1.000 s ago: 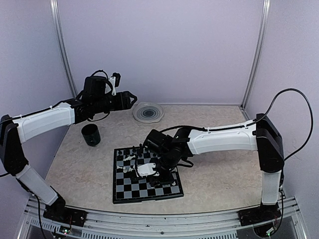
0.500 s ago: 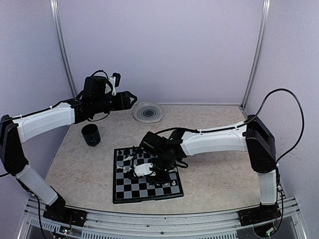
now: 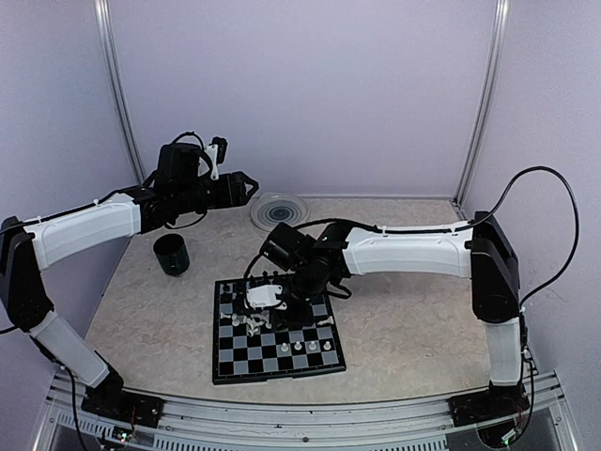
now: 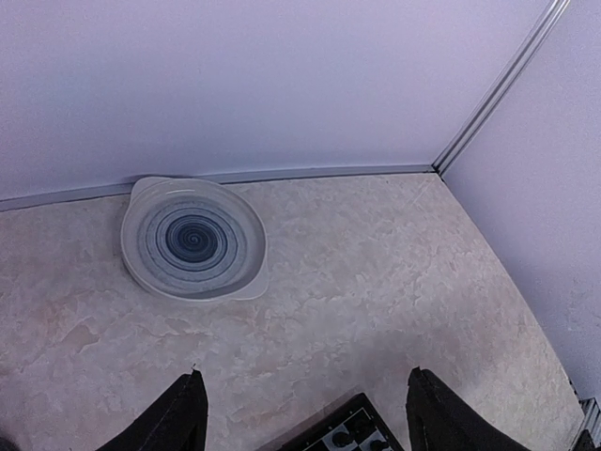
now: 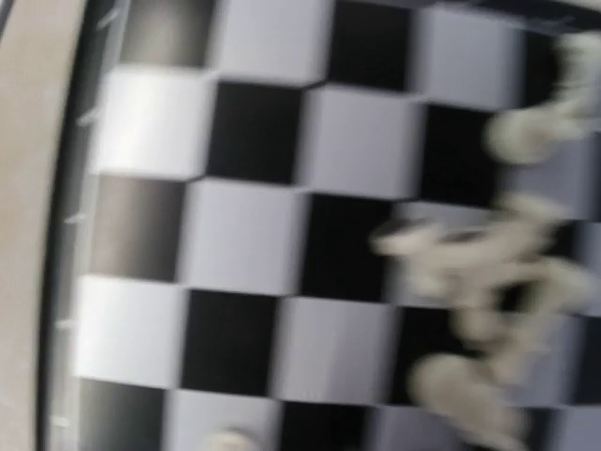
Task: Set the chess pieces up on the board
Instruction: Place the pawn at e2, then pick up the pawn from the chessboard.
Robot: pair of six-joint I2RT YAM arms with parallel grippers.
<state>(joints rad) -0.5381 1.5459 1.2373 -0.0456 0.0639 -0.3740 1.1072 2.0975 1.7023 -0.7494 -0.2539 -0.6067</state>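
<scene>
Top view, near to far. The board (image 3: 246, 365) lies flat on the bench (image 3: 404, 319), close to the near edge and left of centre, turned slightly off square. The chess pieces (image 3: 313, 348) are all on it. A few cream ones stand upright on the near right squares, a loose cream bunch sits mid-left just below the right tool (image 3: 261, 303), and dark ones are along the far rows but too small to name.

The right tool hangs low over the far-left half of the board, its white part facing up. The jaws are hidden from above, so I cannot tell whether they are spread or pinching anything. The right wrist view is badly blurred: chequered squares of the board (image 5: 244, 235) fill it, with a smear of cream pieces (image 5: 470, 272) on the right side and no fingers to be seen.

Black cup (image 3: 172, 254) stands upright on the bench, left of the board and apart from it.

The left tool (image 3: 246, 186) is raised well above the bench at far left, pointing toward the clear ridged plate (image 3: 279, 211). The left wrist view shows its fingers (image 4: 183, 418) spread wide with nothing between them. A corner of the board (image 4: 352, 434) peeks in at the bottom, with the plate (image 4: 192, 240) beyond, right at the foot of the lavender back wall (image 3: 300, 94).
</scene>
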